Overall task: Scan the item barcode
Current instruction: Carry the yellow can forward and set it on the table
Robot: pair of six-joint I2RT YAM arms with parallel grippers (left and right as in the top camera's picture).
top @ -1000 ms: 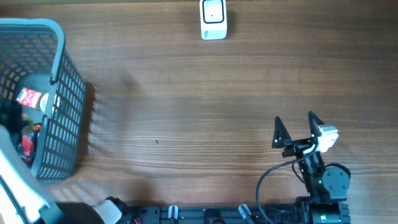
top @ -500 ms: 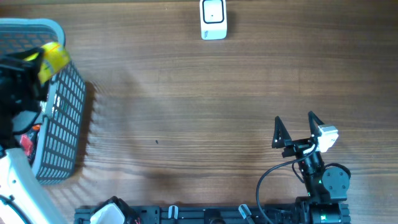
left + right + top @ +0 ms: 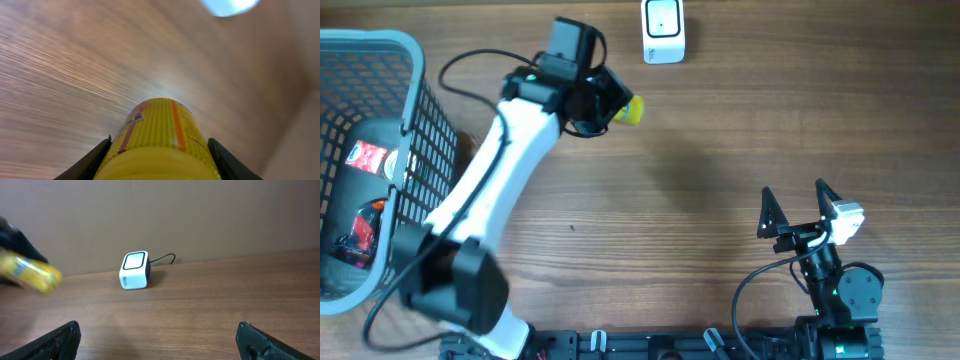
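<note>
The wooden table (image 3: 720, 150) is recorded as the largest surface, with both arms mounted at its near edge. A grey mesh basket (image 3: 430, 160) stands at the far left edge of the overhead view. A red-and-white packet (image 3: 368, 158) and a darker red item (image 3: 355, 228) are seen inside it; their labels cannot be read.

The white left arm (image 3: 490, 180) is stretched diagonally across the table from the near edge toward the far side, passing just beside the basket's right wall.

The right gripper (image 3: 800, 205) is held above the table near the front right, well apart from everything else. Its fingers are spread wide with nothing between them, as confirmed from the right wrist (image 3: 160, 345).

The white barcode scanner (image 3: 663, 30) sits at the far centre of the table, its window facing the right wrist camera (image 3: 135, 270), and a dark cable (image 3: 165, 257) trails behind it.

The left gripper (image 3: 605, 100) is clamped on the yellow item (image 3: 628, 110), a black finger pressed against each side of it in the left wrist view (image 3: 160, 130). The item is held above the table, near the scanner but not touching it. No barcode can be made out on it.
</note>
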